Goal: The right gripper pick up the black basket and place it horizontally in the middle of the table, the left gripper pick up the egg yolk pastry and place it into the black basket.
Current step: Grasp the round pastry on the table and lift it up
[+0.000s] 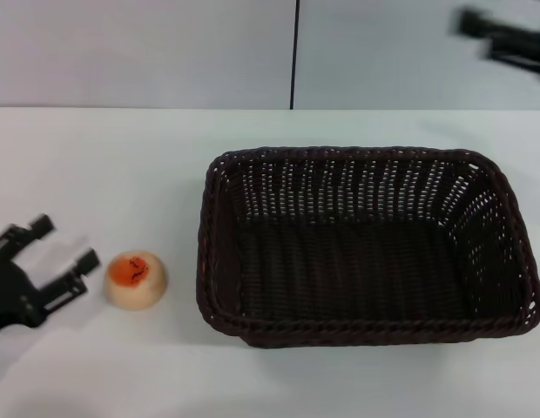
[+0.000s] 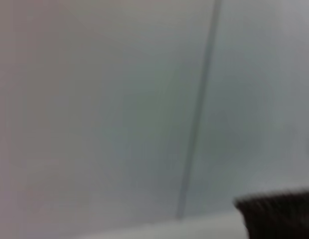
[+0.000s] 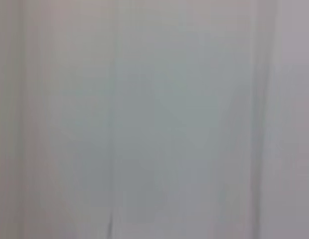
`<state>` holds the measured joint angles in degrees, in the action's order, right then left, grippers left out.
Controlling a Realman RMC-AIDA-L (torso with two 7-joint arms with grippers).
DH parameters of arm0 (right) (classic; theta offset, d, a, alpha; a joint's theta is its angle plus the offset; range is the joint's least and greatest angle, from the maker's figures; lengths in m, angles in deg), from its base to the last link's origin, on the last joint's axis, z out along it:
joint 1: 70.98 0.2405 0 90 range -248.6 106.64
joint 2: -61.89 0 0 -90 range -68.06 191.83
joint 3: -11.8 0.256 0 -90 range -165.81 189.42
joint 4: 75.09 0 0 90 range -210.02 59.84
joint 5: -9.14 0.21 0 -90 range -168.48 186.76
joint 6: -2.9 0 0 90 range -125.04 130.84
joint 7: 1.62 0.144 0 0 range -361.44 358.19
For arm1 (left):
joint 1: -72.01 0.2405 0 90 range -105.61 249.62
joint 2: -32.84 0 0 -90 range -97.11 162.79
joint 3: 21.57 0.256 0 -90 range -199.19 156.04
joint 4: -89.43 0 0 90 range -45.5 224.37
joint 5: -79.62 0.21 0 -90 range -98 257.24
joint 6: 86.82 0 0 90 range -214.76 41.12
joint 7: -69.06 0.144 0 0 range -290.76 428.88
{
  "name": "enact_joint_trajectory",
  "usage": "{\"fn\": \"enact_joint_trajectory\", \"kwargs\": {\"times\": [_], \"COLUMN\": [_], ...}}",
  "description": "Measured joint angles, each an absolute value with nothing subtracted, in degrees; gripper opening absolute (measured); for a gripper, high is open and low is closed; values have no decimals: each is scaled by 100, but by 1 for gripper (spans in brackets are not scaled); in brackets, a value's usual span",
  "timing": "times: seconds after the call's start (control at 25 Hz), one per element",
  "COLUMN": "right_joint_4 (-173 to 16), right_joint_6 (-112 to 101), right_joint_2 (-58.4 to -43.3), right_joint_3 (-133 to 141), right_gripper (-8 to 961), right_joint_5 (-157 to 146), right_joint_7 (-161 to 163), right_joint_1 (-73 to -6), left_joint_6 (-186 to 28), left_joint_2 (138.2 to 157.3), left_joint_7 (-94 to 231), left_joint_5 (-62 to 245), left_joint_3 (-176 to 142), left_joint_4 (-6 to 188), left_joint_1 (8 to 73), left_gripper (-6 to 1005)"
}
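The black basket [image 1: 366,248] lies flat with its long side across the white table [image 1: 104,157], right of the middle, and it is empty. The egg yolk pastry [image 1: 136,279], pale beige with an orange patch, sits on the table left of the basket. My left gripper [image 1: 65,246] is open and empty, low at the left edge, its fingertips pointing at the pastry a short gap away. My right gripper [image 1: 505,39] is raised at the far upper right, well clear of the basket. A dark basket edge [image 2: 279,214] shows in the left wrist view.
A pale wall with a dark vertical seam [image 1: 295,52] stands behind the table. The right wrist view shows only pale wall. Bare tabletop lies around the pastry and in front of the basket.
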<state>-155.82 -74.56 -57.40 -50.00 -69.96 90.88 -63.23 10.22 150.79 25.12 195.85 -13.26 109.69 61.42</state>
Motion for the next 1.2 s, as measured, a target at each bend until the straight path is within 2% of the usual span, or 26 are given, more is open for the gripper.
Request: {"fn": "enact_joint_trajectory", "kwargs": {"times": [0.16,0.24,0.32,0.64,1.2], "right_joint_4": [-14162,-13544,-12741,-11570,-11132], "right_joint_6": [-8017,-8432,-9047,-9872,-9911], "right_joint_2": [-5733,-5729,-5723,-5716,-5689], "right_joint_3": [-4810,-4589,-4079,-3413,-3241], "right_gripper": [747,747,746,746,745], "right_joint_5": [-4969,-4424,-4202,-4207,-4213], "right_joint_7": [7710,7386,7268,7119,7108], "right_joint_1": [-7007,-7120,-7121,-7022,-6987], "left_joint_6": [920,605,501,-89,-342], "left_joint_2": [15081,15085,15082,15126,15132], "left_joint_7": [2423,2269,2231,2308,2319], "left_joint_5": [19584,19584,19585,19582,19577], "left_joint_3": [-1050,-361,-161,204,744], "left_joint_4": [11084,11253,11291,11205,11102], "left_joint_1": [6100,5960,5909,5746,5696], "left_gripper": [807,807,807,805,802]}}
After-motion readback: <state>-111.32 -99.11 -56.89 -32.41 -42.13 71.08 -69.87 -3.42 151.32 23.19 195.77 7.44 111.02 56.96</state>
